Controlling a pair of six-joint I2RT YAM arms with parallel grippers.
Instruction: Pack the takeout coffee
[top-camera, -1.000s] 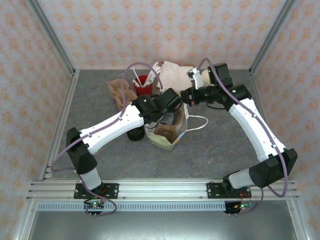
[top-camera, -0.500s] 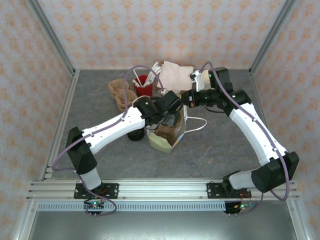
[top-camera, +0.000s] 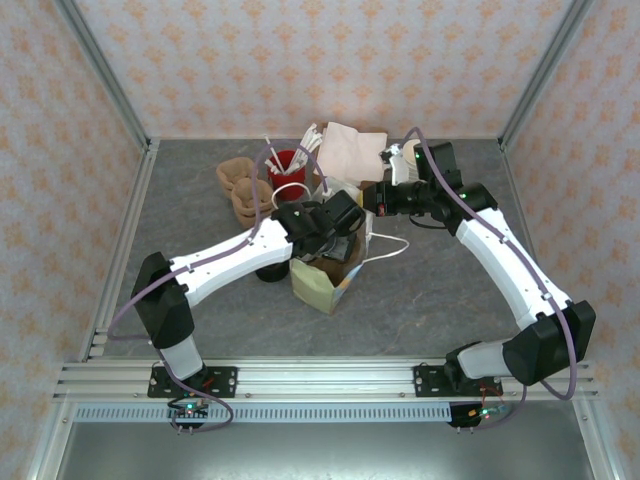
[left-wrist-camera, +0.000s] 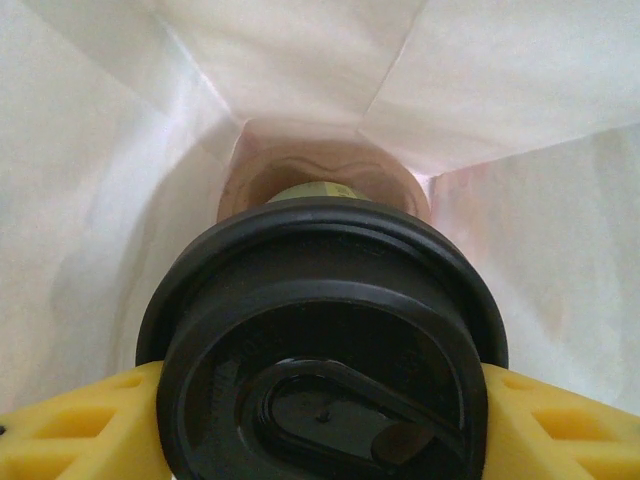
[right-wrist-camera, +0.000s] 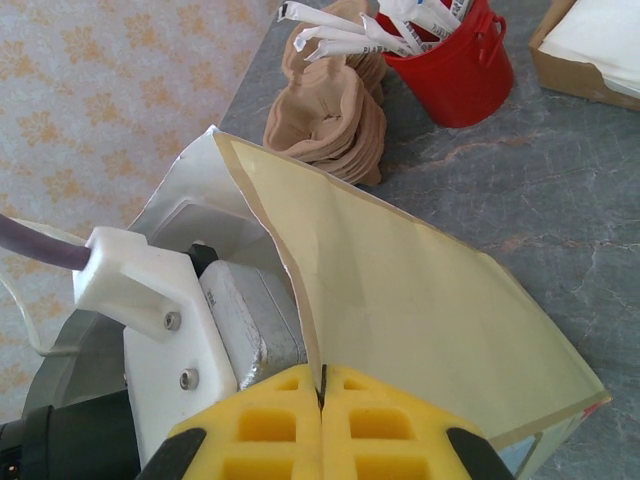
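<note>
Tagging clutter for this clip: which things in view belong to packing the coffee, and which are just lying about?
In the job: lidded coffee cup in the left gripper, paper bag pinched by the right gripper.
Lying about: red bucket of wrapped straws, brown ruffled paper stack, napkin box.

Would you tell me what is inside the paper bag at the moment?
The black-lidded coffee cup, held by the left gripper, above something brown; the lid hides the paper bag's floor.

White arms (top-camera: 230, 256), yellow right pincer (right-wrist-camera: 322, 382) (purple cables (right-wrist-camera: 40, 248)).
</note>
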